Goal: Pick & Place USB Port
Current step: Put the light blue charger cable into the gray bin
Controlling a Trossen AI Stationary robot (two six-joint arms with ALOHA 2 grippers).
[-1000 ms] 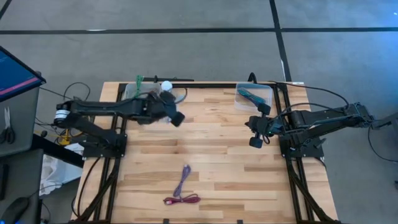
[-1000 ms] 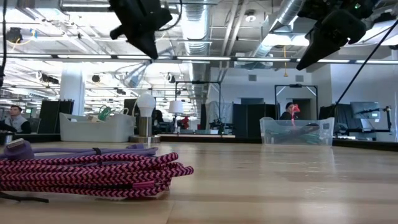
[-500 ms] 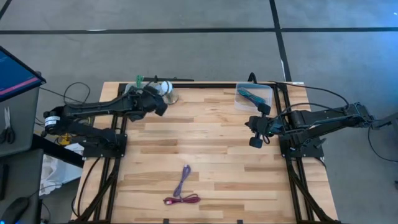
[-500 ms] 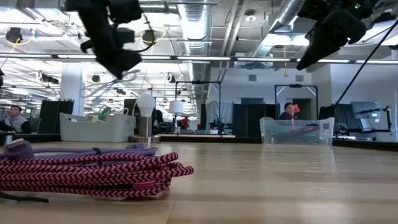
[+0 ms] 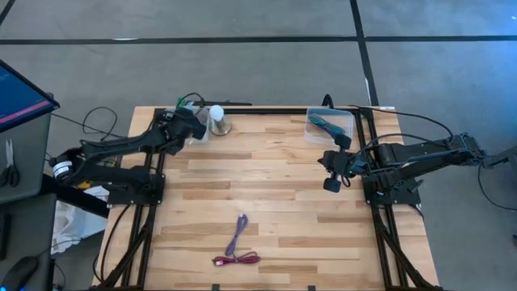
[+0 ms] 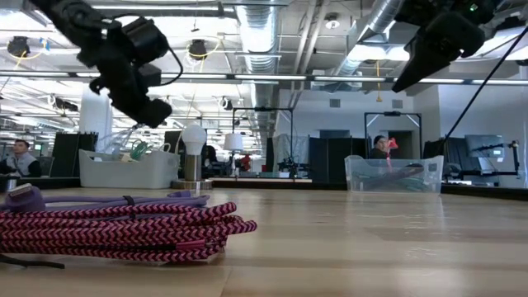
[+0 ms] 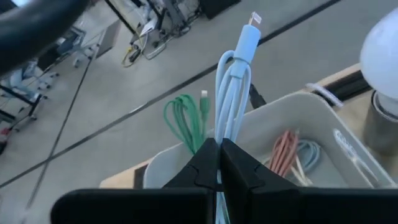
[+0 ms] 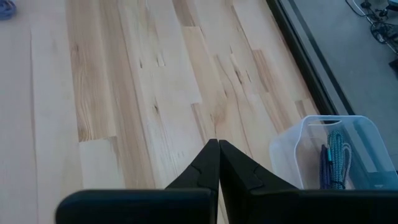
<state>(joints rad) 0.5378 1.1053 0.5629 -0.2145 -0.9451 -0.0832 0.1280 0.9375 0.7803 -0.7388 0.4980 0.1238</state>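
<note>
Pale blue cable (image 7: 233,93), green cable (image 7: 186,121), pink-and-black braided cable (image 6: 124,231) with seemingly purple end.

A folded light-blue cable (image 7: 235,87) is pinched between the closed fingers (image 7: 205,168) of the left gripper (image 7: 219,163), above a translucent bin (image 7: 298,112). Green (image 7: 185,121), orange (image 7: 285,149) and pale blue cables are held in it. A white bulb (image 7: 380,46) is seen beside the bin.

A white light bulb (image 5: 216,113) on a metal base is standing at the worktop's (image 5: 275,210) far edge, left of centre.

Open tabletop (image 5: 275,194) between both arms
</note>
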